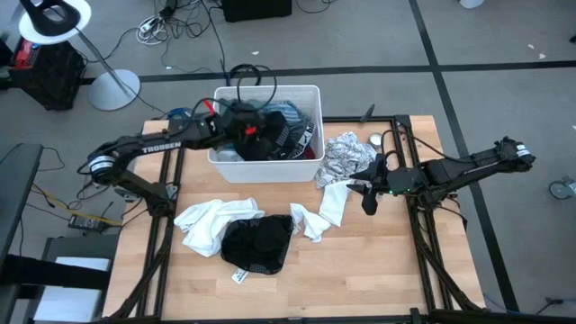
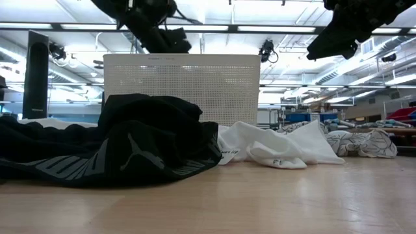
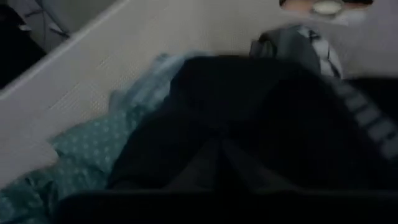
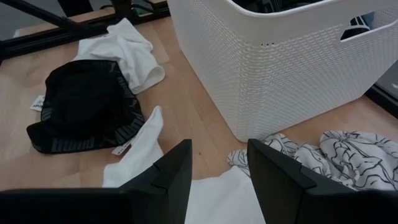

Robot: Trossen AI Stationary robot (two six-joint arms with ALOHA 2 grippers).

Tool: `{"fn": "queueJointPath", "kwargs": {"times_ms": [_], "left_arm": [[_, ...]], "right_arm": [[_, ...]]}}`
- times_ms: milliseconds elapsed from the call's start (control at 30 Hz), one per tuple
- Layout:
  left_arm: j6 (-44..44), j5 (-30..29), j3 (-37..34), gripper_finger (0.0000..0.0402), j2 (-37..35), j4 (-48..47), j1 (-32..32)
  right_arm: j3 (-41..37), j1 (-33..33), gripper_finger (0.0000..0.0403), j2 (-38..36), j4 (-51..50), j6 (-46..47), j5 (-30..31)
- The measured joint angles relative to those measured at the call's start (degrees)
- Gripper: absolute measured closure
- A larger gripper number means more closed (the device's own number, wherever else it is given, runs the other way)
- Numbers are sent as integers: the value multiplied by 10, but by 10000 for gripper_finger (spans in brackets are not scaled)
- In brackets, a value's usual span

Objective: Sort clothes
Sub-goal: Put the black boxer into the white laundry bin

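Note:
A white tub point(image 1: 270, 169) at the table's far middle holds several clothes, black, teal and light blue point(image 3: 87, 149). My left gripper point(image 1: 256, 130) is down inside the tub, right over a black garment point(image 3: 249, 112). My right gripper point(image 4: 217, 180) is open and empty, hovering above a white garment point(image 1: 328, 209) to the right of the tub. A white-grey patterned garment point(image 1: 346, 157) lies against the tub's right wall. A black garment point(image 1: 256, 241) and another white one point(image 1: 209, 223) lie flat on the table nearer the front.
The tub's wall point(image 4: 280, 68) stands just beyond my right gripper. Bare wood point(image 1: 360, 270) lies toward the table's near right. Dark frame rails point(image 1: 423, 243) run along both table sides. A lamp base point(image 1: 112, 88) and cables lie on the floor beyond.

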Motion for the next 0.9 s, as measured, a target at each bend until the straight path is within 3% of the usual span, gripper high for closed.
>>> {"fn": "queueJointPath", "kwargs": {"times_ms": [200,367,467,667,767,900], "left_arm": [[3,-5,-20,308,0,2,15],[1,-8,7,255,-4,-19,18],[-30,-8,45,247,-5,-54,15],[-42,3,156,246,-5,-218,13],[-39,39,200,245,-6,-306,0],[-4,117,205,245,-30,-312,-48]], "right_arm": [[0,0,247,0,0,0,2],[0,0,247,0,1,5,3],[0,0,247,0,1,12,4],[0,0,247,0,11,16,6],[0,0,247,0,36,5,7],[0,0,247,13,80,-26,0]]}}
